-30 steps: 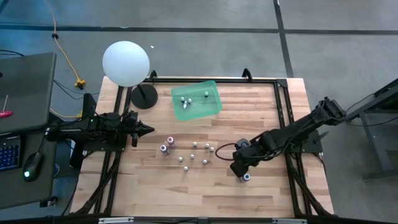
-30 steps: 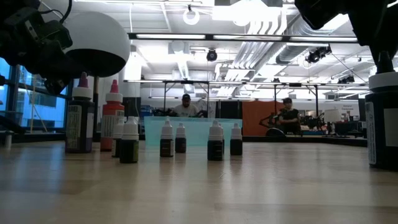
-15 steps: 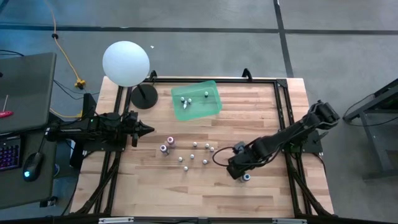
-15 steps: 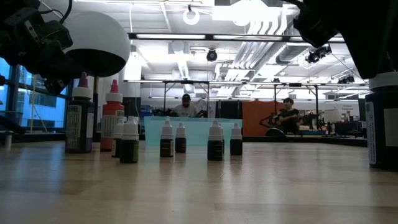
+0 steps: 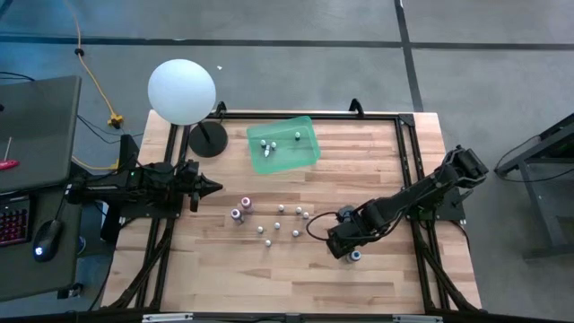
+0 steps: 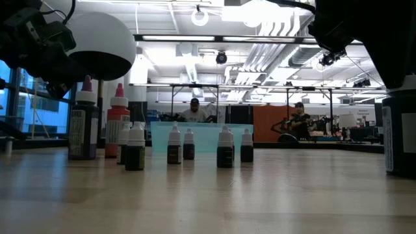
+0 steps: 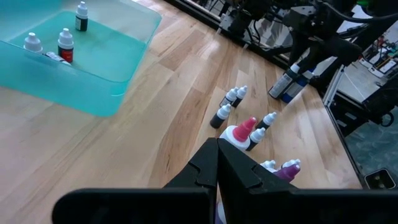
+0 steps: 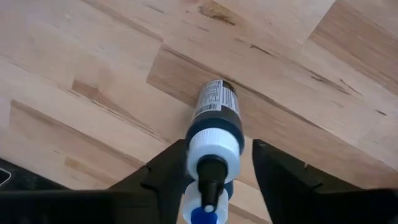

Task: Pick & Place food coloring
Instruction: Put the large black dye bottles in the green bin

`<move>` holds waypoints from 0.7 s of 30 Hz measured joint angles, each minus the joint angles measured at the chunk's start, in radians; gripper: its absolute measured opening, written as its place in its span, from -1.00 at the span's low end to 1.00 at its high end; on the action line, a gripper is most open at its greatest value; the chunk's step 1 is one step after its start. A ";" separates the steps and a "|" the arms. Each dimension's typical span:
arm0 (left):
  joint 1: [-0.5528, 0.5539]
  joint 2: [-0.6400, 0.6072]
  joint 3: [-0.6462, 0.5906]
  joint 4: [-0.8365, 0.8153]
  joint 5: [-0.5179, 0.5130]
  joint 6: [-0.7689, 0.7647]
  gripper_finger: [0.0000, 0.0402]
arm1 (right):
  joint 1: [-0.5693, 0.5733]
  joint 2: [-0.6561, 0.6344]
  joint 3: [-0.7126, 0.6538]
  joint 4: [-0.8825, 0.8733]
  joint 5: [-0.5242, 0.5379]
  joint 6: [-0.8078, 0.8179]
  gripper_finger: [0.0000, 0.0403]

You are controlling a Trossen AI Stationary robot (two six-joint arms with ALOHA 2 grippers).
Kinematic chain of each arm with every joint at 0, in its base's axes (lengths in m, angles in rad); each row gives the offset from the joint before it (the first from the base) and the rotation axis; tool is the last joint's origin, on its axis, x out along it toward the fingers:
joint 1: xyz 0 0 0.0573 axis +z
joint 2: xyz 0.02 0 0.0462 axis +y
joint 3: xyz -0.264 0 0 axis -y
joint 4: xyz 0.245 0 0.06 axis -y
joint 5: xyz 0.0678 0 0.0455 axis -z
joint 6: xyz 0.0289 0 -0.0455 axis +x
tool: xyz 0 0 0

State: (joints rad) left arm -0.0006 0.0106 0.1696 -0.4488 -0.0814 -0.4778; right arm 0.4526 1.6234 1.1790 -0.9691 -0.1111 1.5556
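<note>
Several small food coloring bottles stand on their bases at the table's middle, with two larger pink-purple ones to their left. Four more sit in the green tray. My right gripper points down over a dark blue bottle with a white cap, which stands upright between its open fingers; a sliver of table shows between the cap and one finger. A second, blue-tipped bottle stands right beside it. My left gripper waits shut at the table's left edge.
A white globe lamp on a black base stands at the far left corner. Black frame rails run along the table's edges. Bare wood lies along the near edge. People sit in the room behind, in the low view.
My right gripper has gone down and a little toward the table's left and near edge, settling over the two bottles at the right. It has kept still for the last half second. The bottles have stayed where they were.
</note>
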 joint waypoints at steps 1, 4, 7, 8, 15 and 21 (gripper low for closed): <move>0.000 0.000 0.000 0.000 -0.002 0.000 -1.00 | 0.000 0.000 0.000 0.001 -0.003 0.000 -0.22; 0.000 0.000 0.000 0.000 -0.002 0.000 -1.00 | 0.000 0.000 0.000 0.001 -0.013 -0.001 -0.36; 0.000 0.000 0.000 0.000 -0.003 0.000 -1.00 | 0.000 0.000 0.000 0.001 -0.014 -0.007 -0.45; 0.000 0.000 0.000 0.000 -0.003 0.000 -1.00 | 0.000 0.000 0.000 0.001 -0.014 -0.007 -0.46; 0.000 0.000 0.000 0.000 -0.003 0.000 -1.00 | 0.000 -0.006 0.000 -0.003 -0.011 -0.011 -0.46; 0.000 0.000 0.000 0.000 -0.005 0.001 -1.00 | -0.009 -0.051 0.025 -0.070 0.012 -0.019 -0.46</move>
State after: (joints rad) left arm -0.0006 0.0106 0.1696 -0.4492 -0.0864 -0.4770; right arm 0.4441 1.5723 1.2035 -1.0388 -0.0986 1.5365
